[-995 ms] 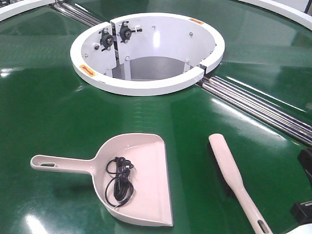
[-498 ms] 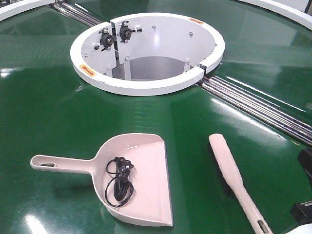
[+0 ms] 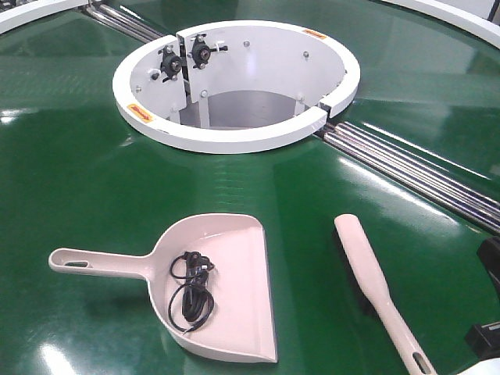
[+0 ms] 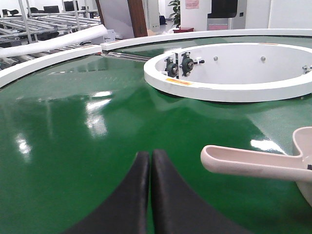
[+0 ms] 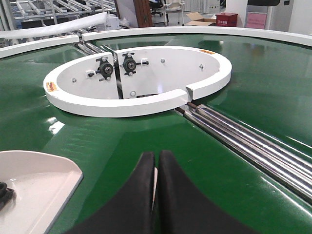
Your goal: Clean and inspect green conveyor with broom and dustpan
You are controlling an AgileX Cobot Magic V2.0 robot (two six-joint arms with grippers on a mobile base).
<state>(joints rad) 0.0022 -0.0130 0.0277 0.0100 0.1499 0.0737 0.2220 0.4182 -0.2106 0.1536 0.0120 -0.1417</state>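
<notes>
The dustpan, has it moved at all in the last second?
No. The dustpan sits in the same spot relative to the white ring hub.

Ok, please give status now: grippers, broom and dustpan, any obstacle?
Left gripper shut, empty; right gripper shut, empty. Broom and dustpan lying apart on conveyor. Black cable in the pan.

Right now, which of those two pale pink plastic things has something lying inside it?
The dustpan, the wide scoop on the left: a coiled black cable lies in its pan. The slim broom to its right holds nothing.
</notes>
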